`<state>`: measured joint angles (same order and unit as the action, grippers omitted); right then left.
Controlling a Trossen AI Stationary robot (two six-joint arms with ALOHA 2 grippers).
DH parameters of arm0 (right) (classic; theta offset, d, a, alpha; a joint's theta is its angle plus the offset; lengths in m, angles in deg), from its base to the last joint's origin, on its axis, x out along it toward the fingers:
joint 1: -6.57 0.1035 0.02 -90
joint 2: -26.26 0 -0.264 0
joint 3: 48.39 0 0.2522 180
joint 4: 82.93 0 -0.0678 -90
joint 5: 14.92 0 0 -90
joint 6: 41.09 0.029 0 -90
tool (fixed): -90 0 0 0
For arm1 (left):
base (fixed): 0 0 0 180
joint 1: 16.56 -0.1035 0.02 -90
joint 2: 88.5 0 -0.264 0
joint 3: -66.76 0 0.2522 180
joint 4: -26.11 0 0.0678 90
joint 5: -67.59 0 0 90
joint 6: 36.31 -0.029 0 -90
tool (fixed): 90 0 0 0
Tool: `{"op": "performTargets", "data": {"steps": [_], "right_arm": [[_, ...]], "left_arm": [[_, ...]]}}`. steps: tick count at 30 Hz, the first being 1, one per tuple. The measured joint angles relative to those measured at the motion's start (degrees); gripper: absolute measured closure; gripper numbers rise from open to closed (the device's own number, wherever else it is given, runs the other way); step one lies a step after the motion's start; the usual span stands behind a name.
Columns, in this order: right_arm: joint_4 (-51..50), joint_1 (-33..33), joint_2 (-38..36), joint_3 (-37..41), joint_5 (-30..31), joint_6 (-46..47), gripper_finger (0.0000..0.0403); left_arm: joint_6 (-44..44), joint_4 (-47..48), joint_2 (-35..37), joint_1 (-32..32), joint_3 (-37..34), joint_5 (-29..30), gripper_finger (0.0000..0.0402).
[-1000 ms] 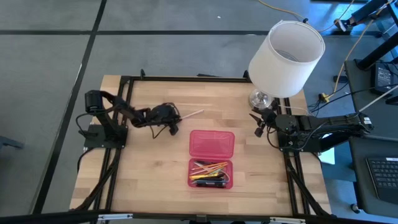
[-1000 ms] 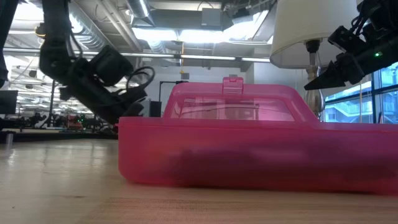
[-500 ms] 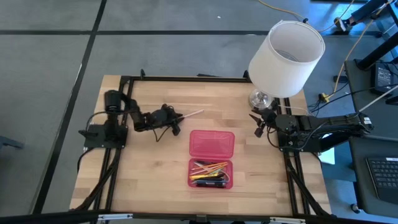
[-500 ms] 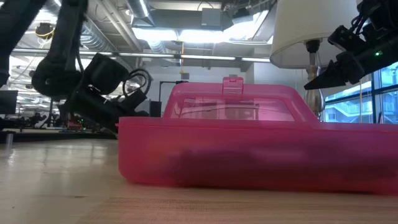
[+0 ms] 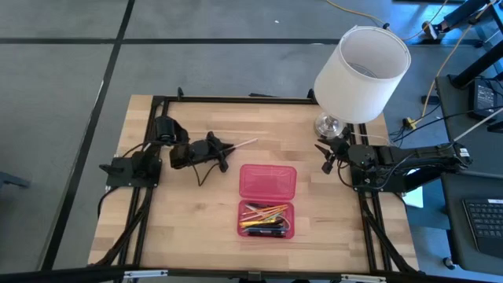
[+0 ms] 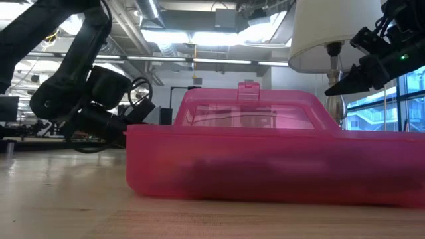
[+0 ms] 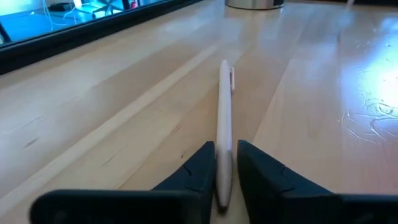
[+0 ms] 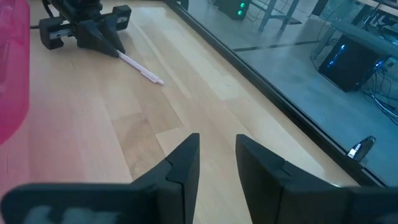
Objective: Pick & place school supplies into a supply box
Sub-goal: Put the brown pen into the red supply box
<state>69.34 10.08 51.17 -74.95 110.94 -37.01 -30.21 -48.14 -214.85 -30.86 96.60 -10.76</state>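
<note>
Pale pen on the wood table, toward the far side, left of centre; one end between the closing fingers of the left gripper, rest of it sticking out toward the far right, lying low along the tabletop. Same seen in left wrist view: pen straight ahead between both fingertips, not yet clamped on it, clip end pointing away. Also visible in right wrist view as a thin pale stick coming out of the left gripper. Red-pink supply box open near table centre, just to the near right of the pen, not touching: lid half flat on the far side, tray half on the near side holding a bundle of pencils and pens, yellow, orange, green and black among them. Low view filled by box wall, contents only a dark blur through the plastic. Right gripper parked at the right edge of the table, beside the lamp base, under the white lampshade; fingers slightly apart, gripping nothing, hovering over bare wood.
</note>
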Motion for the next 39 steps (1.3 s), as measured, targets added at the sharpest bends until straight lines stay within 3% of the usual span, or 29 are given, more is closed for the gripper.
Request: {"op": "performTargets", "data": {"steps": [6, 13, 21, 31, 39], "right_arm": [[0.0, 0.0, 0.0, 0.0, 0.0, 0.0, 0.0295], [0.0, 0.0, 0.0, 0.0, 0.0, 0.1, 0.0295], [0.1, 0.0, 0.0, 0.0, 0.0, 0.2, 0.0295], [0.5, 0.0, 0.0, 0.0, 0.0, 0.2, 0.0295], [1.0, 0.0, 0.0, 0.0, 0.0, 0.2, 0.0295]], "left_arm": [[-0.2, -0.2, -0.1, -0.1, 0.0, -0.6, 0.0387], [-0.3, -1.2, 0.0, 0.0, -1.1, -0.3, 0.0381], [3.8, 0.5, 6.0, 0.0, -6.6, 0.5, 0.0389], [5.3, 0.3, 19.7, 0.0, -11.4, 1.9, 0.0389], [-2.1, -0.1, 36.1, 0.8, -10.5, -1.0, 0.0389]]}}
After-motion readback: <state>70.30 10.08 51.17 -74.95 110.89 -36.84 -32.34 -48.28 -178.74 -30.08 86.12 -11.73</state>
